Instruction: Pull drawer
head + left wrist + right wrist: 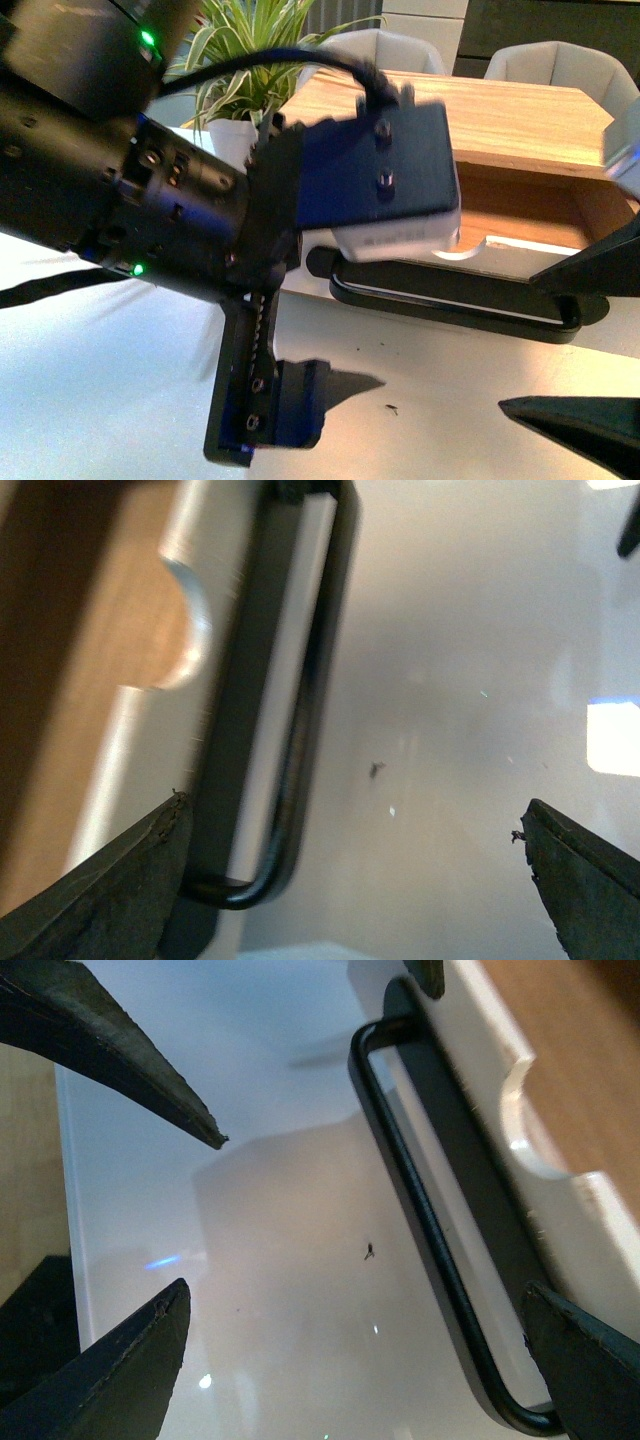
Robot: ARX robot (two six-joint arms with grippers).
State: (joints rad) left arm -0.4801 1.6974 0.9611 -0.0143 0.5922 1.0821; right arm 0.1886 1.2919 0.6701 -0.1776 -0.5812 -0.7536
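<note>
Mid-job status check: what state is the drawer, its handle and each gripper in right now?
drawer: partly open, wood inside showing
handle: free, no gripper shut on it
left gripper: open, holding nothing
right gripper: open, holding nothing

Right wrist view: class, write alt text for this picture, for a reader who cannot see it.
The open right gripper hangs over a glossy white surface, its two dark fingers spread wide and holding nothing. Beside it runs the long black bar handle of the drawer, with a semicircular notch in the white front and light wood behind.
</note>
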